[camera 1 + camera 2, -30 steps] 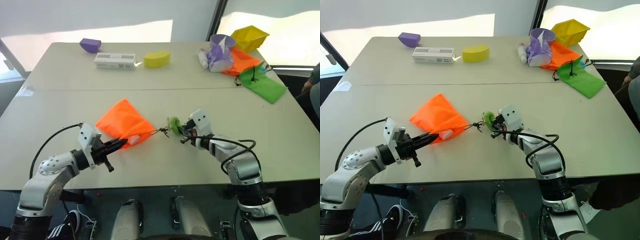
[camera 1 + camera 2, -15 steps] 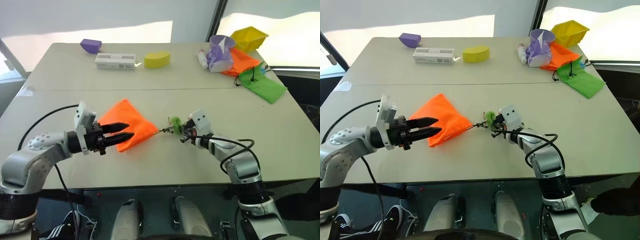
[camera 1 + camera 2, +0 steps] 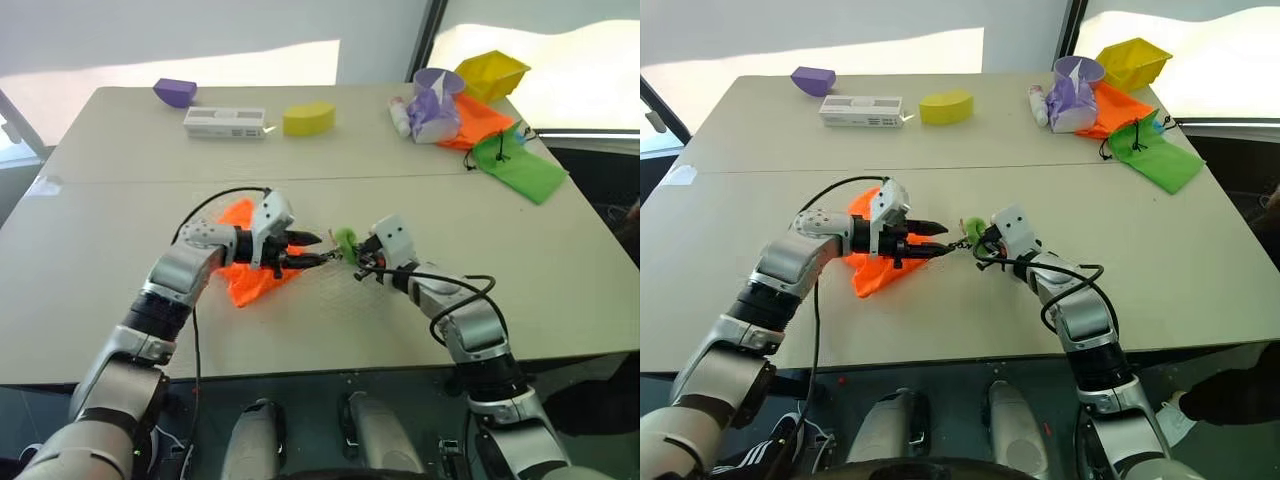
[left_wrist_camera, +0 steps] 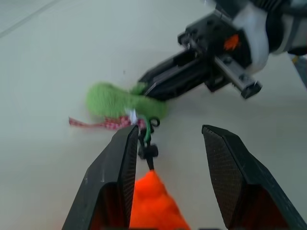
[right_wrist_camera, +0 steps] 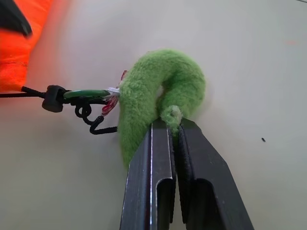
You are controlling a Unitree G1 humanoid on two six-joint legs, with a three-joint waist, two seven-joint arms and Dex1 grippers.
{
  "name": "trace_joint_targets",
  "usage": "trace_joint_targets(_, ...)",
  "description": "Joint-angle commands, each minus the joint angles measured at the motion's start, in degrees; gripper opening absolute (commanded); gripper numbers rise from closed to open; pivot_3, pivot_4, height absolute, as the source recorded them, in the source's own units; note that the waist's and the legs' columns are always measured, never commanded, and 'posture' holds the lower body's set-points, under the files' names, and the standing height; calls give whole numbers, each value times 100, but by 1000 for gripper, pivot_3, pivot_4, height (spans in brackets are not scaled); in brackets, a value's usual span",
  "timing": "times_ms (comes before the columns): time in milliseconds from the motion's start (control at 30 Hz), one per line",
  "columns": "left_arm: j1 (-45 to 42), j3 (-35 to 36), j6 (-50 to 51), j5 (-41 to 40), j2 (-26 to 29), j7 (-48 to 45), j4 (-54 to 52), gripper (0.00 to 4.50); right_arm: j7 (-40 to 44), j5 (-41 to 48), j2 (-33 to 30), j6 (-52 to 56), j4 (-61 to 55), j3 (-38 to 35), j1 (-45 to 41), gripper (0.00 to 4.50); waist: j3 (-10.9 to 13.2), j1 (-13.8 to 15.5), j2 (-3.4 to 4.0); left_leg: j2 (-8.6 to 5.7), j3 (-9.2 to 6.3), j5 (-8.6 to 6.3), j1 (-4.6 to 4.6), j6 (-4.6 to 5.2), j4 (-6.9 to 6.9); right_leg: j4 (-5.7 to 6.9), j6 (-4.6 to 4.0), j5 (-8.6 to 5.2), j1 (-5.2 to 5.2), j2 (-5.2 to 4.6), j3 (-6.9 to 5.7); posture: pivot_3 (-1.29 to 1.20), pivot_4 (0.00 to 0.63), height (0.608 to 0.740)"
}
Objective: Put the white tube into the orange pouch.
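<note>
On the near half of the pale table [image 3: 560,300], the orange pouch [image 3: 250,282] is lying flat, with its narrow mouth end pointing toward the robot's right. From this mouth a black cord [image 5: 33,91] is running to a small green ring [image 5: 88,94], and a fuzzy green loop [image 5: 158,91] is hanging on the ring together with a scrap of red-and-white checked ribbon [image 4: 96,123].

The left gripper [image 3: 305,250] is reaching across the pouch, with its fingers standing apart and holding nothing. Its tips are lying just past the pouch mouth, on either side of the cord's knot, very near the green loop. The right gripper [image 3: 975,243] is pinching the fuzzy green loop, with its two black fingers pressed together on the loop's end. The two grippers are pointing toward each other and are almost meeting.

I cannot find the white tube in the open here; a pale shape inside the pouch is not clear enough to name.

At the far side of the table a white box [image 3: 224,122] is carrying dark print, but the letters are too small to read. Near it are standing a purple block [image 3: 175,92] and a yellow block [image 3: 308,118]. At the far right corner are lying a yellow bin [image 3: 492,75], a lilac cup [image 3: 436,84], a short white container [image 3: 400,117], a second orange pouch [image 3: 478,115] and a green pouch [image 3: 520,165].
</note>
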Motion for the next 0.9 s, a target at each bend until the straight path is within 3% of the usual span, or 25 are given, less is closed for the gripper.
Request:
trace_joint_targets(33,-301,-45,-422,321,-88,-270,439,2264,-269,-192,81,-96,81,19,111,0,0,19,0,2,-1,0,-1,0,0,1,-1,0,0,1,0,0,150,740)
trace_joint_targets(133,-535,-94,-744,601,-278,-299,1018,2264,-344,-222,108,-175,118,-22,119,0,0,26,0,1,-3,0,0,0,5,2,-2,1,3,-1,0,0,150,740)
trace_joint_targets(333,-795,96,-427,631,-665,-224,1620,2264,-439,-278,104,-266,140,-61,174,0,0,24,-1,-2,1,0,-2,0,12,-1,0,2,8,-20,2,0,150,740)
trace_joint_targets(567,-787,17,-231,741,-673,-332,1537,2264,-513,-294,140,-282,133,-48,145,0,0,23,0,-4,-8,0,-2,1,11,2,2,1,7,-11,-5,0,150,740)
trace_joint_targets(700,-736,26,-280,858,-674,-250,1483,928,-509,-297,124,-298,159,-55,122,0,0,23,-1,-4,-7,0,-2,1,11,2,2,1,7,-12,-4,0,150,740)
trace_joint_targets(900,-695,156,-561,943,-787,41,1490,928,-482,-301,136,-299,193,-10,94,0,0,25,-1,-1,-7,0,-3,1,11,2,2,1,8,-15,-3,0,150,740)
